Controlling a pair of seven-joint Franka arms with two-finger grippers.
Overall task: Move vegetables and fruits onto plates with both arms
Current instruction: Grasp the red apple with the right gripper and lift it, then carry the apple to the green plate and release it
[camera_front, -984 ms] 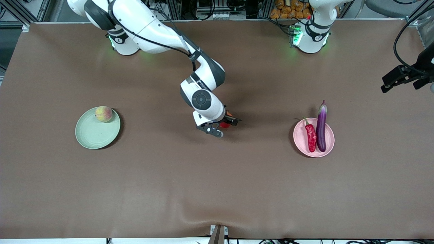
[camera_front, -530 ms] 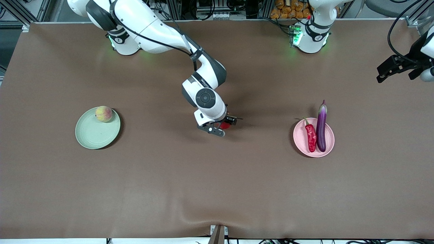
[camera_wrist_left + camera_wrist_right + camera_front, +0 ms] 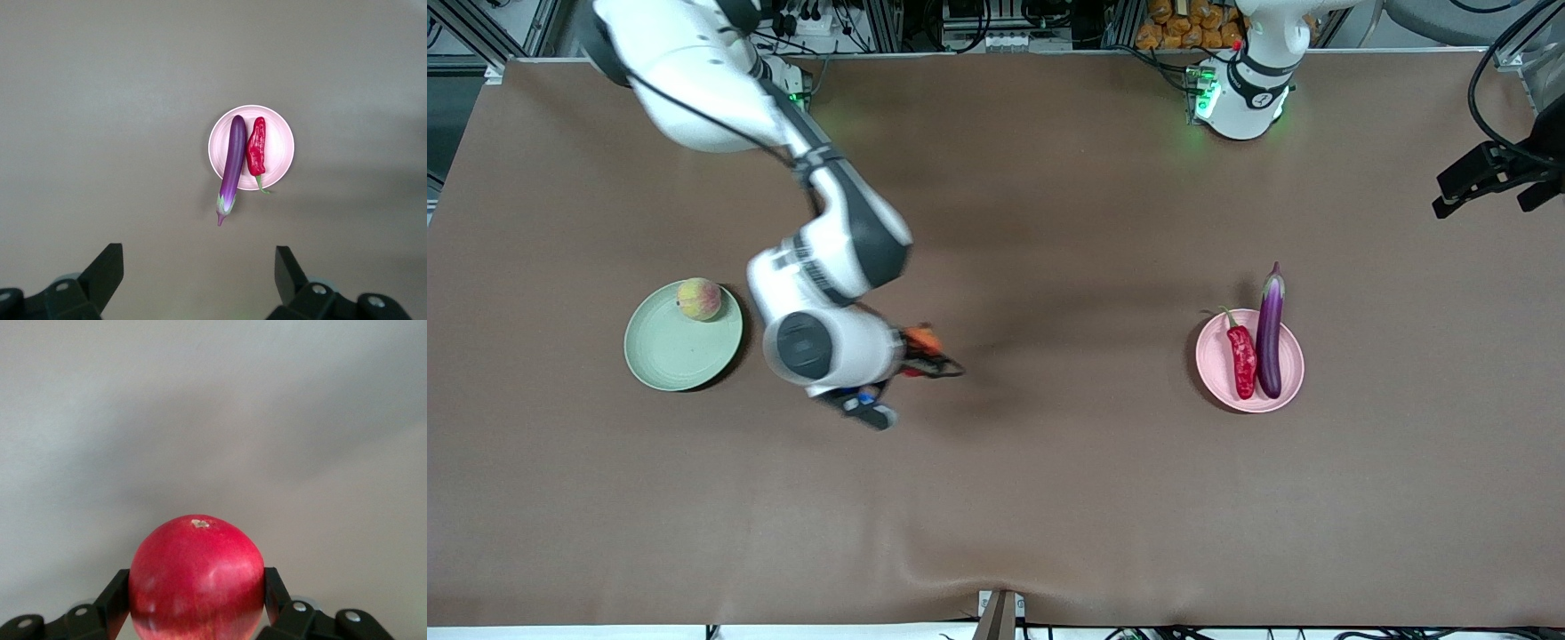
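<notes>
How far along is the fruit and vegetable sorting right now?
Done: the eggplant and chili pepper lie on the pink plate, and the peach sits on the green plate. In hand: the right gripper grips the red fruit above the table. Left: setting it on a plate. The left gripper waits, open.

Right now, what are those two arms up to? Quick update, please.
Right pincer shut on red fruit, over bare table beside green plate. Left pincer open, waiting above pink plate. Nothing in the way.

White jointed arms [image 3: 694, 80], dark grey joints, black cables; green-lit bases [image 3: 1240, 98]
</notes>
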